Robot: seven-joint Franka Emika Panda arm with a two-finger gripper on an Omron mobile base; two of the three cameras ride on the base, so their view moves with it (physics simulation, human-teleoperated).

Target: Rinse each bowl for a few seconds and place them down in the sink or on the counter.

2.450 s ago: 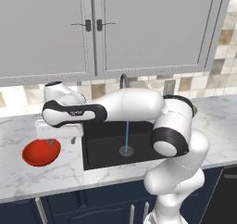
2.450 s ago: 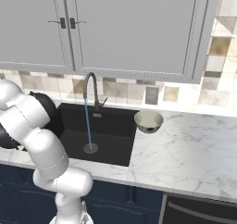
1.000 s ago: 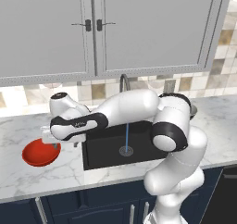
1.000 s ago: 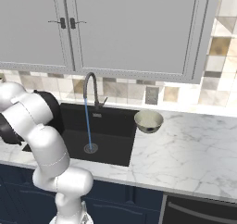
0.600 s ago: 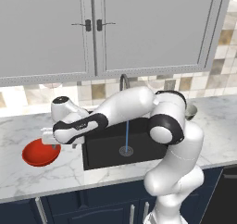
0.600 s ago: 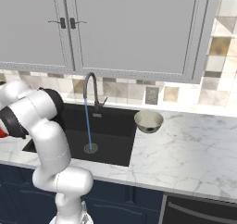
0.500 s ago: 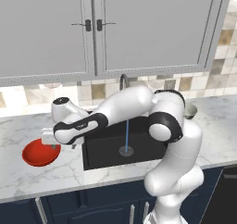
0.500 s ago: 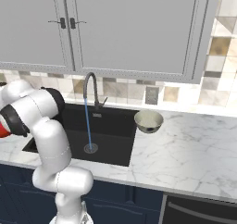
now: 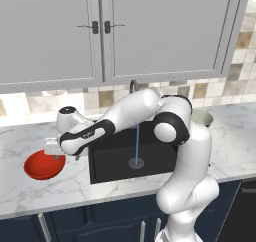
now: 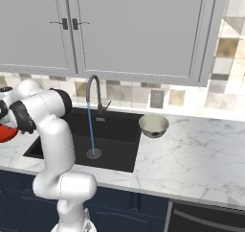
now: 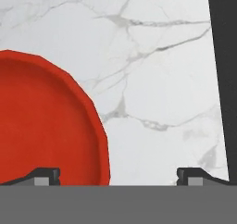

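Your jaws stand wide apart over the red bowl, one tip above its rim, the other above bare counter. The gripper has come down over the bowl's right edge during the last seconds; nothing is gripped yet. Water runs into the sink; the cream bowl waits beside it.

Even, bright, rendered light with no glare and no visible source. No clear shadows lie under the grey wall cabinets or beneath the white arm on the white marble-look tabletop. The black recessed sink basin reads nearly flat dark. All views are sharp, slightly pixelated, without edge distortion.
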